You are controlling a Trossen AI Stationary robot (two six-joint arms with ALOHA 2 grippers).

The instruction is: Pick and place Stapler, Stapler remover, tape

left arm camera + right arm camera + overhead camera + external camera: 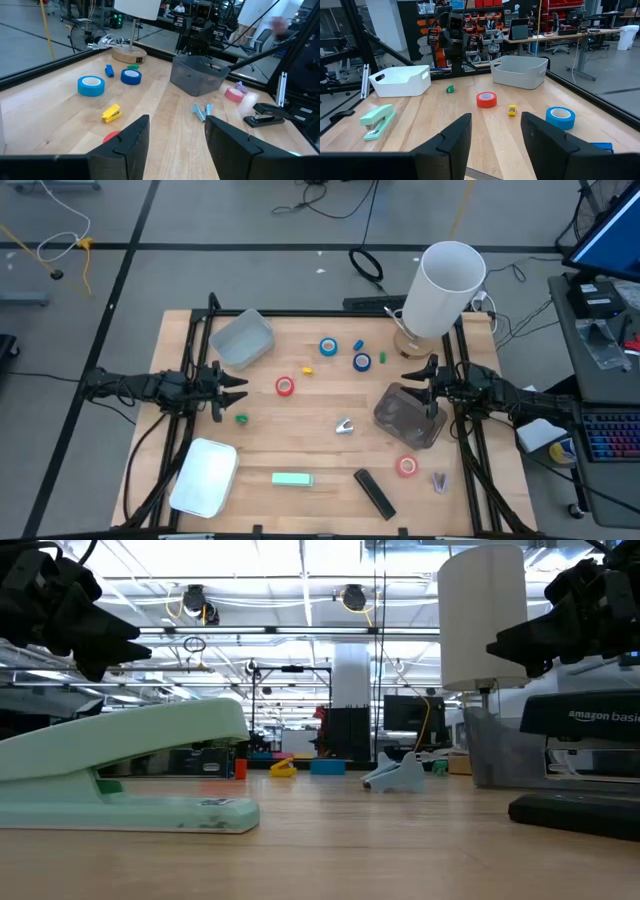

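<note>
We judge nothing is picked yet. Nearest the table's front edge lie the green stapler [292, 478] and black stapler [374, 493], with a red tape [406, 466] beside them; past them sits the staple remover [344, 425], then the blue tapes [329, 347]. Our left gripper [232, 383] and right gripper [418, 377] hover at the sides, jaws part open and empty. Next we must reach and descend over one item.
</note>
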